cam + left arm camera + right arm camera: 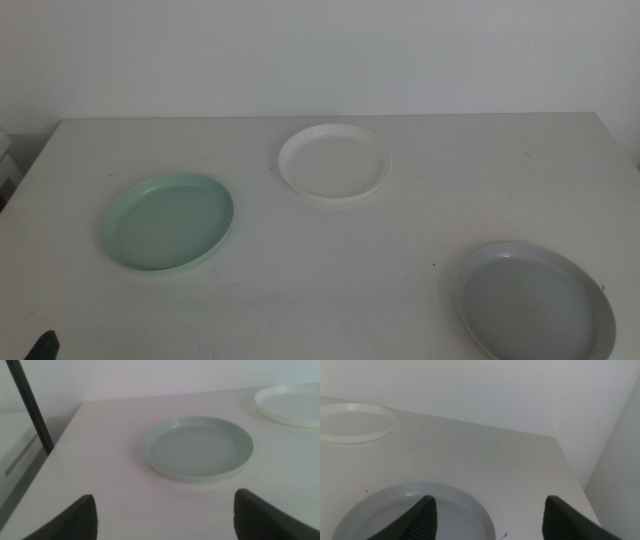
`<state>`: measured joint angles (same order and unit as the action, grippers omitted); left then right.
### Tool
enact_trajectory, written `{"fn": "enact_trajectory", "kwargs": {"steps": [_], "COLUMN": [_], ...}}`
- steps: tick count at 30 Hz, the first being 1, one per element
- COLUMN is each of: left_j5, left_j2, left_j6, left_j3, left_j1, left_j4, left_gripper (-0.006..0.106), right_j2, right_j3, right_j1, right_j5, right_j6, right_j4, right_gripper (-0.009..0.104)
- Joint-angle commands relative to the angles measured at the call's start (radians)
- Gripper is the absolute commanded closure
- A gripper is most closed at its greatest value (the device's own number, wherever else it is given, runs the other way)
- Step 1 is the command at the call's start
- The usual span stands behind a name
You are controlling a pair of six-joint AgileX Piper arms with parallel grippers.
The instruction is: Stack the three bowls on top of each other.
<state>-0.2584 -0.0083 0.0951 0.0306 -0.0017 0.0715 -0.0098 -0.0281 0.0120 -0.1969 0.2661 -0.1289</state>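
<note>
The left gripper point(165, 515) is moving above the near left corner of the white bench point(330, 250), only a dark tip of it showing at the bottom edge of the middle view. Its two dark jaws are spread wide with nothing between them, and they face the mint green bowl across a bare strip of bench.

The right gripper point(487, 517) hangs over the near right corner, above the grey bowl point(535, 302). Its jaws are likewise spread wide and hold nothing; in the right wrist view one jaw overlaps the bowl's inside and the other stands beyond its rim, over bare bench. Neither jaw touches the bowl.

The grey bowl lies flat by the near right corner, close to the near edge, its rim cut off by the bottom of the middle view. It looks the largest of the three.

The mint green bowl point(167, 222) lies flat and upright on the left half of the bench, farther in than the grey one and well apart from it.

The white bowl point(334, 162) lies flat beyond both, near the middle of the far edge, apart from the green bowl and well apart from the grey.

All three bowls are empty and sit singly; none rests on another
</note>
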Motion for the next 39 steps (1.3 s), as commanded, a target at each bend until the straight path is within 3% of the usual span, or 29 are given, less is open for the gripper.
{"fn": "enact_trajectory", "kwargs": {"steps": [1, 13, 30, 32, 39], "left_j5": [0.073, 0.015, -0.598, -0.694, -0.846], "left_j2": [0.048, 0.456, 1.057, 1.186, 1.399], "left_j6": [-0.026, -0.038, -0.095, -0.105, -0.133], "left_j3": [-0.052, -0.457, -1.318, -1.498, -1.755], "left_j1": [0.0, 0.0, 0.0, 0.0, 0.002], "left_j4": [0.001, 0.001, -0.015, -0.018, -0.026], "left_gripper": [-0.005, -0.005, -0.005, -0.005, -0.005], "right_j2": [-0.026, -0.026, -0.026, -0.026, -0.026], "right_j3": [0.006, 0.006, 0.006, 0.006, 0.006], "right_j1": [-0.007, -0.007, -0.007, -0.007, -0.007], "right_j5": [0.074, 0.074, 0.074, 0.074, 0.074], "right_j6": [0.007, 0.007, 0.007, 0.007, 0.007], "right_j4": [0.008, 0.008, 0.008, 0.008, 0.008], "right_gripper": [0.041, 0.041, 0.041, 0.041, 0.041]}}
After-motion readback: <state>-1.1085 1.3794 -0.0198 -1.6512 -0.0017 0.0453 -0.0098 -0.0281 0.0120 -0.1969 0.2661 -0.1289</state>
